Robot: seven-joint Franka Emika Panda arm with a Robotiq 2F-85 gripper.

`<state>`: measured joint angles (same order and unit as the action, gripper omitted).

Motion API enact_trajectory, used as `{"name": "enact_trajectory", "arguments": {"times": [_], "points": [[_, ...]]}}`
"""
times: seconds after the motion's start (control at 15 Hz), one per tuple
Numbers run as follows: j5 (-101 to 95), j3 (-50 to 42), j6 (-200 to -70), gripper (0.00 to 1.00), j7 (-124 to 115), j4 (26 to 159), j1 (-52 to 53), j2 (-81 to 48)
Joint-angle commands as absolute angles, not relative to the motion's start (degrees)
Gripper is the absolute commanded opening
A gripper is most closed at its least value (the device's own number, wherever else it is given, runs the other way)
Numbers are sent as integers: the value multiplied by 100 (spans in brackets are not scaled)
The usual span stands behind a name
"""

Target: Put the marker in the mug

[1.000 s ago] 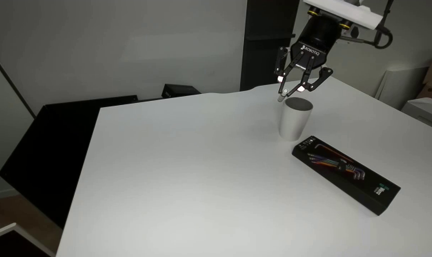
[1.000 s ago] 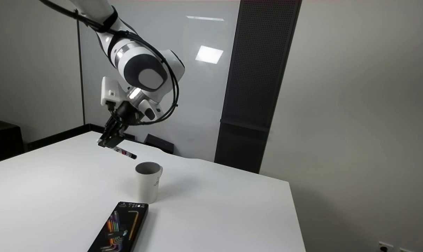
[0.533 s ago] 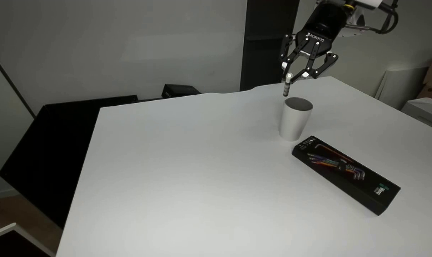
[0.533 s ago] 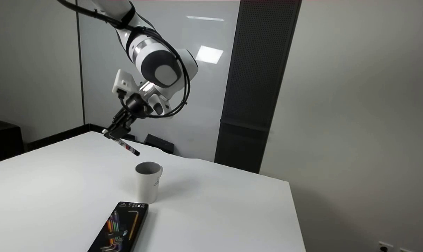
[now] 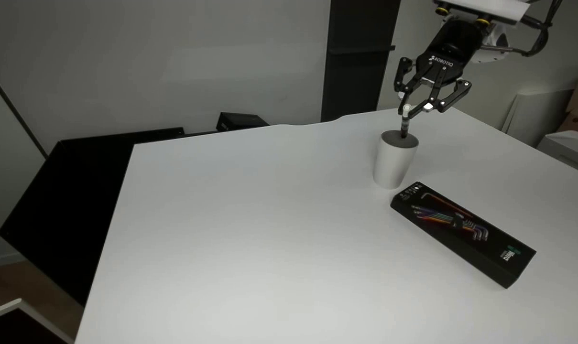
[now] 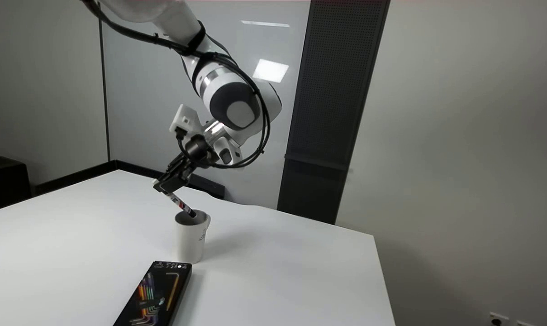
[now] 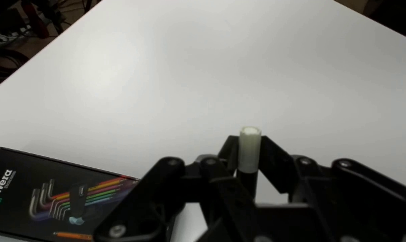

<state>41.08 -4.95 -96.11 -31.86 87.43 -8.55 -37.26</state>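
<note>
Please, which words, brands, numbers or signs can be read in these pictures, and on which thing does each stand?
"ROBOTIQ": on the gripper.
"Wera": on the flat black box.
"Stainless": next to "Wera" on the flat black box.
Too small or blurred to read: print on the marker and the mug, green marks and small white signs on the flat black box.

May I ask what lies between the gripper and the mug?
The marker reaches from the gripper to the opening of the mug, in both exterior views.

Gripper [image 7: 249, 156] pinching marker [image 7: 249, 151], white end up; Wera box [image 7: 66, 196] lower left
</note>
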Motion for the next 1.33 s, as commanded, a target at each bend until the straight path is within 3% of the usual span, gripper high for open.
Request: {"name": "enact_trajectory", "arguments": {"times": [0.0,0.47,0.53,0.67,1.07,1.27], "points": [[4303,-560,-9375,8,-3462,8510,-973,-3977],[4389,-647,-9333,8,-3394,8520,-1083,-4324],[4358,-652,-9347,57,-3365,8504,-1057,-4343],[4342,-650,-9364,62,-3363,8488,-1022,-4346],[3784,-679,-9508,97,-2902,8486,-679,-4032],[3167,-664,-9737,100,-2572,8688,-441,-3694]]}}
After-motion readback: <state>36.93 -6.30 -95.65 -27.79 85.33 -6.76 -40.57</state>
